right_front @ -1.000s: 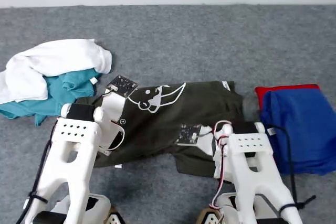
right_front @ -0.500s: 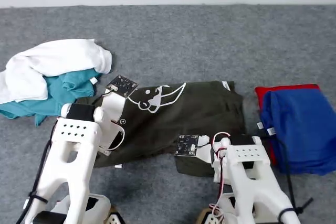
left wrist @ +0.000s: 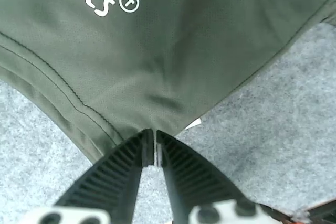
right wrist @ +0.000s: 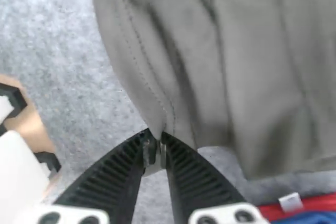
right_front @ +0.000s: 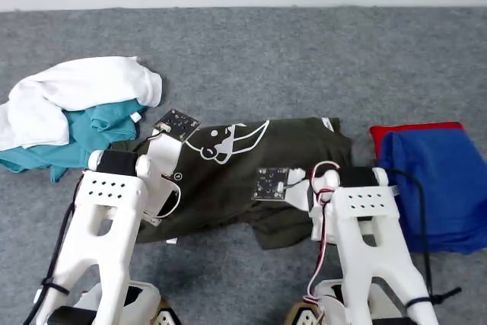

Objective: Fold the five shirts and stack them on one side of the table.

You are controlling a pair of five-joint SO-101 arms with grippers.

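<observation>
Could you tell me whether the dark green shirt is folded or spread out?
Spread out: the dark green printed shirt lies open, print showing; the left gripper and right gripper pinch its near edge.

An olive-green shirt [right_front: 243, 180] with a white graphic lies spread and rumpled in the middle of the grey felt-covered table [right_front: 304, 58]. On the left side a white shirt [right_front: 76, 93] is heaped on a crumpled teal shirt [right_front: 84, 138], whose near corner touches the olive-green shirt. On the right side a folded blue shirt [right_front: 437, 180] rests on a red shirt [right_front: 403, 130], leaving a strip of red bare. The left arm [right_front: 114, 211] is over the olive-green shirt's left edge, the right arm [right_front: 365, 218] over its near right corner. Each wrist bears what looks like a small circuit board [right_front: 270, 183].
</observation>
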